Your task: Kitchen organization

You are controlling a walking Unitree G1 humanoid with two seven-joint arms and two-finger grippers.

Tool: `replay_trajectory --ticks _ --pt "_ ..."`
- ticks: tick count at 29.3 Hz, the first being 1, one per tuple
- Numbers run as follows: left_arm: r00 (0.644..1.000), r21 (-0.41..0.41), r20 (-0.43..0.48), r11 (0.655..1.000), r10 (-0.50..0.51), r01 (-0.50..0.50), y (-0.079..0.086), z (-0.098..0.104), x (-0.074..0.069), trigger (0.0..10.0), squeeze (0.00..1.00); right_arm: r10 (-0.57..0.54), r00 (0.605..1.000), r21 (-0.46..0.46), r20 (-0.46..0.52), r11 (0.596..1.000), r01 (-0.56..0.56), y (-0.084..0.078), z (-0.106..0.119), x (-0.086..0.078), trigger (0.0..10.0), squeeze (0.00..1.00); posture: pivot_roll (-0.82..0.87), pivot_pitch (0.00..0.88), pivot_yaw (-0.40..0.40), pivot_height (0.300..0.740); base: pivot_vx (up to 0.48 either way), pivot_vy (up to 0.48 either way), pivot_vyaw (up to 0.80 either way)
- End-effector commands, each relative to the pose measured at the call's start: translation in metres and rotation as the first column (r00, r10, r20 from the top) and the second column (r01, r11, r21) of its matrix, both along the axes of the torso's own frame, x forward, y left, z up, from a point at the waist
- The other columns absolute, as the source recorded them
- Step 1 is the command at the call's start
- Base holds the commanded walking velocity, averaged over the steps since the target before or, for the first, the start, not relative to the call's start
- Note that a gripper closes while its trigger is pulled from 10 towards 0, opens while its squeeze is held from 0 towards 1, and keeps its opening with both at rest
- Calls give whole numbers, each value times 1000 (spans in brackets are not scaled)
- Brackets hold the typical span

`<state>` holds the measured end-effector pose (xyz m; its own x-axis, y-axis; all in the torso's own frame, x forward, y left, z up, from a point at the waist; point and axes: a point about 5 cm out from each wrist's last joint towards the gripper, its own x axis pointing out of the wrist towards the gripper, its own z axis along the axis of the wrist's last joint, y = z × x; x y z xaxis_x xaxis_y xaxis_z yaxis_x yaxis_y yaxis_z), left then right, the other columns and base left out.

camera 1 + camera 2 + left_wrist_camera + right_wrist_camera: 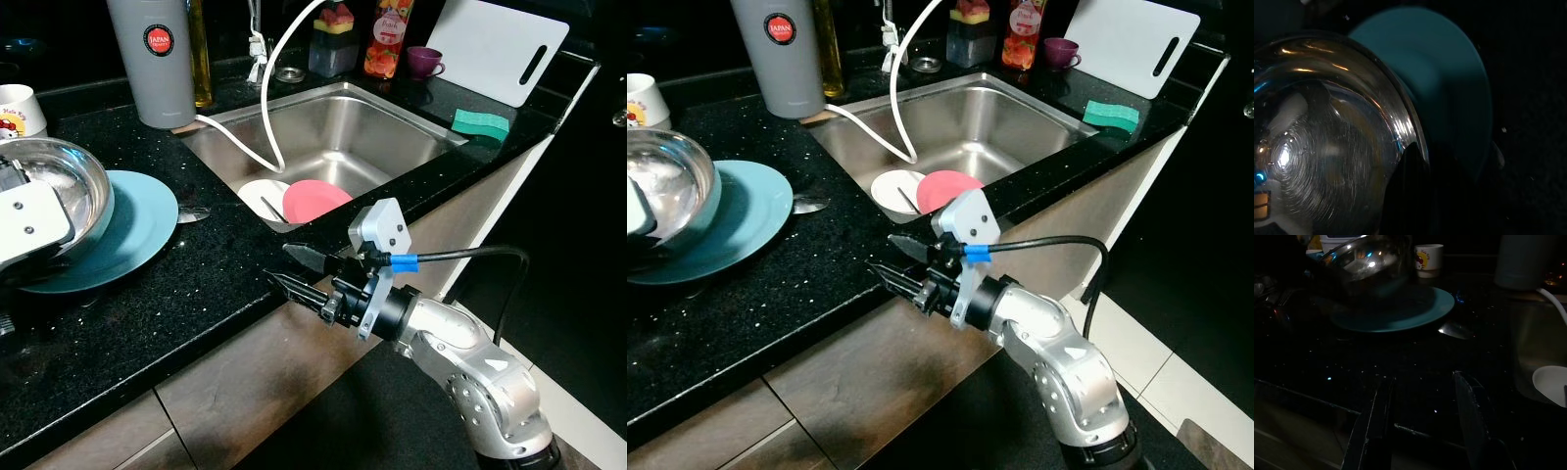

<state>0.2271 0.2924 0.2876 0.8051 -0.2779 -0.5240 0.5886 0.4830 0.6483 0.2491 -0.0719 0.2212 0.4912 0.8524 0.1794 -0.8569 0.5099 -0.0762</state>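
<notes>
The left gripper (59, 230) sits at the rim of a stainless steel bowl (54, 191), one black finger (1410, 191) lying over the bowl's edge in the left wrist view; whether the fingers are clamped on the rim or merely resting there cannot be told. The bowl rests on a teal plate (137, 230), and the step in hand looks like shifting or stacking this bowl as part of tidying the counter. To do it well, the grip should pinch the thin rim squarely, since polished steel is slick and a curved wall lets a finger slide off; lifting straight up before moving sideways would keep the smooth plate beneath from being dragged along. The right gripper (294, 269) hovers with its two fingers spread apart and nothing between them, just off the counter's front edge, well to the right of the bowl. Beyond it, close ahead, lies the steel sink (392, 122), holding a white dish (263, 196) and a pink plate (315, 201), both round, flat and glossy. A spoon (191, 213) lies on the speckled black stone counter (196, 284) between plate and sink. Farther behind the right gripper stand a tall grey matte thermos (152, 59), a white hose (269, 108) curving into the basin, a green sponge (480, 122) and a white cutting board (495, 44).
</notes>
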Motion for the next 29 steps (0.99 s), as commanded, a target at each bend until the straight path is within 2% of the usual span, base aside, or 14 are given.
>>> replay_trajectory --ticks 1,4,7,9,13,16,18,20,24,25,26,27,28,29 --pt "997 -7 71 1000 -24 25 -5 10 2 0 0 8 1000 15 5 1000 -8 1 1 0 10000 0 93 0 -30 740 0 0 0" --pt "987 -70 150 995 -55 66 -14 23 6 0 0 2 1000 43 0 999 -1 0 4 2 10000 0 93 0 -29 740 0 0 0" --pt "960 -183 262 972 -94 145 -27 43 8 0 0 -11 999 112 -38 994 15 -2 9 6 10000 0 93 0 -30 740 0 0 0" --pt "949 -227 295 957 -108 180 -31 49 8 0 0 -8 999 145 -50 989 16 -3 11 8 10000 0 94 0 -30 740 0 0 -400" --pt "940 -267 318 940 -122 213 -36 51 9 0 0 -6 998 177 -60 984 17 -4 14 10 10000 0 98 0 -31 740 0 0 -800" --pt "924 -320 358 913 -131 254 -46 51 17 0 0 -8 998 207 -66 978 21 -4 16 13 10000 0 102 0 -34 740 0 0 -800" --pt "924 -320 358 913 -131 254 -46 51 17 0 0 -8 998 207 -66 978 21 -4 16 13 10000 0 102 0 -34 740 0 0 -800" --pt "906 -373 390 872 -163 318 -61 49 29 0 0 -10 998 216 -60 976 23 -4 17 15 10000 0 101 0 -34 740 0 0 -800" --pt "894 -405 408 840 -188 361 -76 47 42 0 0 -14 999 220 -51 975 25 -3 19 15 10000 0 96 0 -31 740 0 0 -200" --pt "889 -412 414 831 -196 375 -86 43 57 7608 0 -13 999 220 -48 975 23 -3 19 15 10000 0 92 0 -30 740 0 0 0" --pt "891 -397 411 842 -192 365 -89 40 66 10000 0 -13 999 219 -48 976 23 -3 19 15 10000 0 88 0 -27 740 0 0 0" --pt "891 -397 411 842 -192 365 -89 40 66 10000 0 -13 999 219 -48 976 23 -3 19 15 10000 0 88 0 -27 740 0 0 0" --pt "898 -384 402 857 -180 344 -93 34 80 10000 0 -15 999 217 -47 976 25 -3 19 15 10000 0 84 0 -24 740 0 0 0" --pt "901 -383 397 861 -174 335 -94 32 86 10000 0 -16 999 217 -46 976 25 -3 19 14 10000 0 83 0 -23 740 0 0 0"
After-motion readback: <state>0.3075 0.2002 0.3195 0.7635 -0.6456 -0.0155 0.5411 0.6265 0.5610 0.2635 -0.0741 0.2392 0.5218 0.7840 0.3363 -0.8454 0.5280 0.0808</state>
